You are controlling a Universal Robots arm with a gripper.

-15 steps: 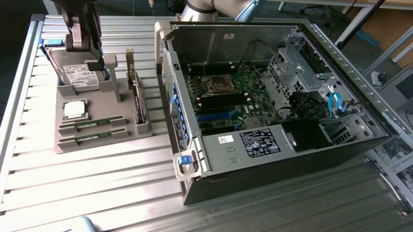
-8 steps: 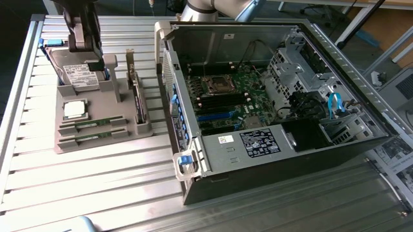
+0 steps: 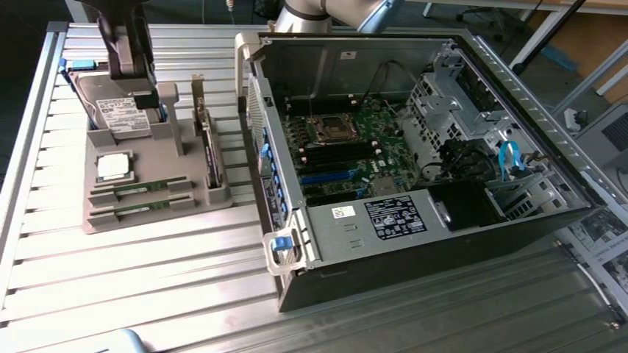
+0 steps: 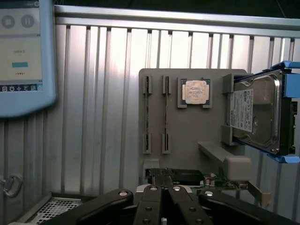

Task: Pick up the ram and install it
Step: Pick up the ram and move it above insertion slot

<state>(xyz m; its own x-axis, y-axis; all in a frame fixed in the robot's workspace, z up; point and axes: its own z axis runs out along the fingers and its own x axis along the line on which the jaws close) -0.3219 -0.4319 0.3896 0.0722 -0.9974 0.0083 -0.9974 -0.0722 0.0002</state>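
Two thin green ram sticks (image 3: 143, 188) (image 3: 143, 208) lie side by side in slots of a grey holder tray (image 3: 118, 220) at the exterior view's left. In the wrist view the ram sticks (image 4: 147, 115) (image 4: 166, 115) appear edge-on, well away from my fingers. My gripper (image 3: 144, 101) hangs above the far end of the tray, near the hard drive. Its black fingers (image 4: 154, 206) are pressed together, so my gripper (image 4: 164, 204) is shut and holds nothing.
The tray also carries a silver processor (image 4: 194, 92), a hard drive (image 4: 255, 117) and an upright expansion card (image 3: 208, 143). An open computer case (image 3: 510, 88) with its motherboard (image 3: 354, 147) stands at the exterior view's right. A pendant screen (image 4: 21, 56) lies beside the tray.
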